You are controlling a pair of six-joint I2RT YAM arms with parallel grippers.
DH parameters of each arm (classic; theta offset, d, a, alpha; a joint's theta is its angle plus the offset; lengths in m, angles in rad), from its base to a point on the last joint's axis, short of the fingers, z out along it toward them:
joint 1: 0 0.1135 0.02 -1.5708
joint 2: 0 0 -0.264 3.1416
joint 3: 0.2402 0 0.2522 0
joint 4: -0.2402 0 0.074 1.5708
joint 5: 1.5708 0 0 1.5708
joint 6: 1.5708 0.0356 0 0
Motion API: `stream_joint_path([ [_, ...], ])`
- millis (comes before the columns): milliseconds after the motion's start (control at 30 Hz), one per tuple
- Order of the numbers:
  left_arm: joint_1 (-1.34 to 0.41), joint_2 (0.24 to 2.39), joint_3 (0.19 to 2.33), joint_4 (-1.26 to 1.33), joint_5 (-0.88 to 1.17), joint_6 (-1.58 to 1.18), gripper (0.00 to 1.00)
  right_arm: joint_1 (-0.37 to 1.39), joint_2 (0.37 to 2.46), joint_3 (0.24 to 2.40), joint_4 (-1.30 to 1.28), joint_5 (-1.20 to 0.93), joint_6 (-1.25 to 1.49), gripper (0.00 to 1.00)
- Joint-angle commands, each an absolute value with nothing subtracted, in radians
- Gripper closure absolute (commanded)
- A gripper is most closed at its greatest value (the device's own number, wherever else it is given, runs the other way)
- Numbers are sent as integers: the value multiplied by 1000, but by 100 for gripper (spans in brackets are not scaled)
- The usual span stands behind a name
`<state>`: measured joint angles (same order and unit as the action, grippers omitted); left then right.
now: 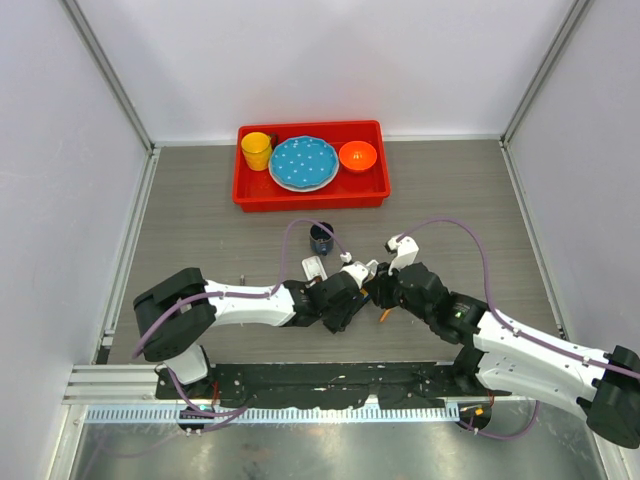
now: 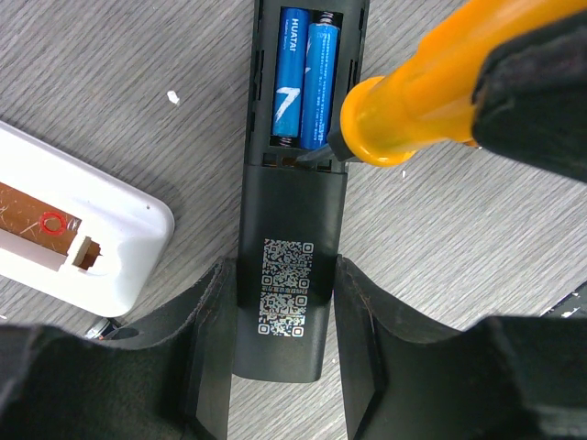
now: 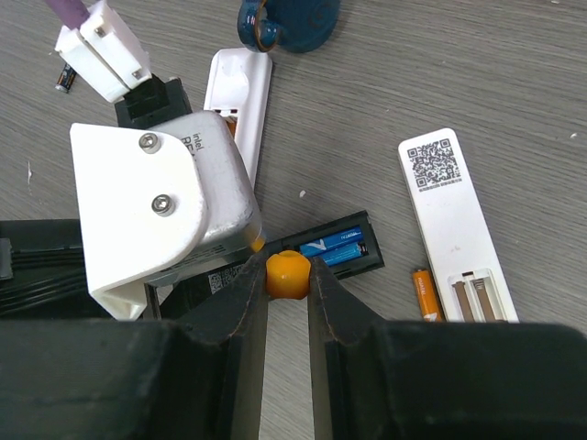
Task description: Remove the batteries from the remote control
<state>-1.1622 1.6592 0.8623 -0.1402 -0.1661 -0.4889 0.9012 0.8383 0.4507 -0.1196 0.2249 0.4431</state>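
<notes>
Two left fingers (image 2: 206, 367) clamp the matte black remote (image 2: 289, 302) by its sides, while the right fingers (image 3: 335, 330) pinch a glossy orange screwdriver (image 3: 286, 274), its tip mostly hidden. Both blue cylindrical batteries (image 2: 304, 78) sit in the remote's open bay, partly masked by the handle.

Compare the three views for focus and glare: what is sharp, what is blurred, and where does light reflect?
Left wrist: sharp QR code on the black remote and print on the blue batteries; the close screwdriver handle is soft-edged. Right wrist: crisp code on the white remote; the right gripper is dark, little detail. Top external: even light, faint shadows, sheen on the bottom metal sheet.
</notes>
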Motion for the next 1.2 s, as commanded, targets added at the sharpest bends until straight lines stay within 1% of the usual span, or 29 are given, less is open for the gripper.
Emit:
stream_joint_path([
  [0,-1166,1735,795,-249,-103,-511,100,907,833,449,-113,252,448,99],
  [167,-1166,1738,796,-247,-101,-509,100,904,816,462,-143,307,436,99],
  [400,-1166,1744,799,-247,-100,-508,100,904,759,479,-147,295,440,99],
  [767,-1166,1744,793,-242,-97,-511,100,904,801,433,-92,259,456,99],
  [1167,-1166,1744,785,-238,-100,-514,100,904,827,460,-153,227,437,99],
])
